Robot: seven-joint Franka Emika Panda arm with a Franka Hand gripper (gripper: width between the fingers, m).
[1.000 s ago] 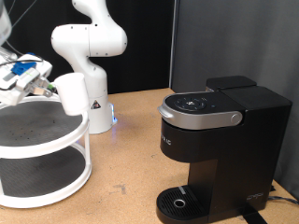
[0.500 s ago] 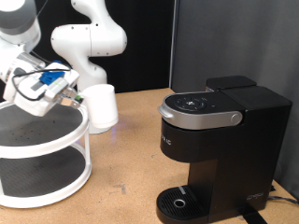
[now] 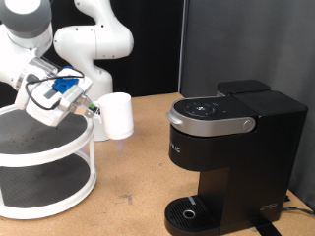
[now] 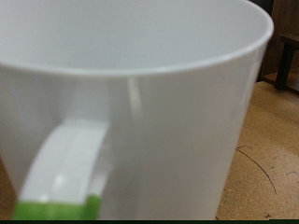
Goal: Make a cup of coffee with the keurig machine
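Observation:
The white cup hangs in the air just past the rim of the two-tier stand, held by its handle in my gripper, which is shut on it. The cup fills the wrist view, with its white handle close to the camera; the green of a finger pad shows there on the handle. The black keurig machine stands at the exterior view's right, lid down, with its grey handle and round drip tray. The cup is well to the left of the machine and higher than the drip tray.
A white two-tier round stand with dark shelves sits at the exterior view's left, under my arm. The white robot base stands behind it. Brown tabletop lies between the stand and the machine. A dark curtain forms the backdrop.
My gripper has carried the cup to the exterior view's right, from over the stand's top shelf to just beyond its rim, nearer the machine.

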